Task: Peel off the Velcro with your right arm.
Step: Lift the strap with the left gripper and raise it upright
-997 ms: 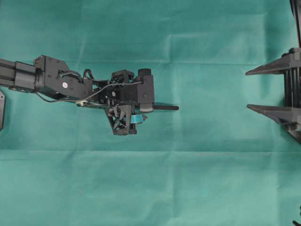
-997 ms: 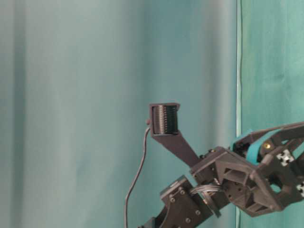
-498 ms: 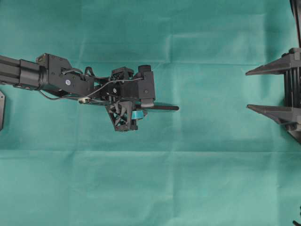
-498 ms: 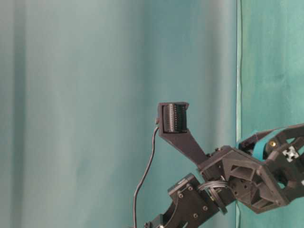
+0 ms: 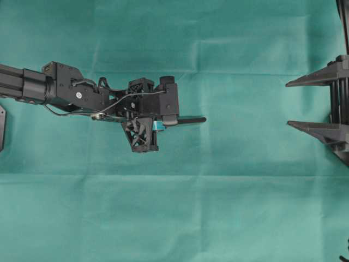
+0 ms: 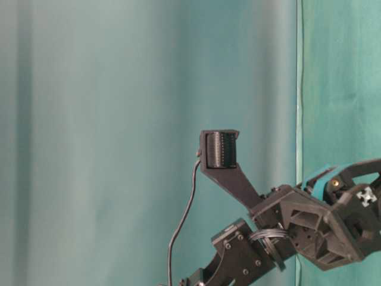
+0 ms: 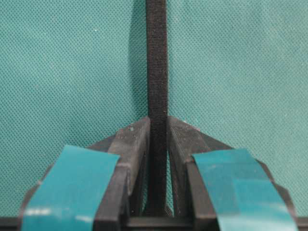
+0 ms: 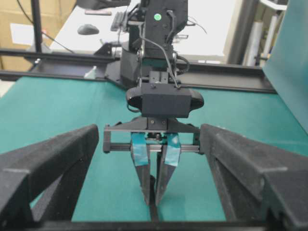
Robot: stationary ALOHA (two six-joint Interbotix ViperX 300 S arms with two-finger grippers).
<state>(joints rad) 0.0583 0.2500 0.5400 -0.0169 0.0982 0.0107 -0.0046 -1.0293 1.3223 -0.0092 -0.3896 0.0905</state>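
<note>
Left arm: a black jointed robot arm (image 5: 65,93) reaches in from the left edge of the overhead view, a thin black cable looping along its wrist; it extends level toward the middle of the table.
Left gripper: the black gripper with teal tape patches on its jaws (image 7: 158,126) is clenched, jaws pressed in from both sides; it grasps one end of the strap, seen edge-on in the left wrist view.
Velcro: a thin, flexible black strap (image 5: 190,120) juts from the clenched jaws toward the right in the overhead view; in the left wrist view it runs straight up from the jaw tips to the top edge; no knob can be made out.
Table cover: a creased green cloth (image 5: 174,218) spreads under everything; whether the strap's free end touches it cannot be told.
Right gripper: the all-black gripper with two long pointed triangular jaws (image 5: 288,103) sits at the right edge of the overhead view, well apart from the strap; its jaws stand wide apart, released, holding nothing; both tips point left toward the left gripper.
</note>
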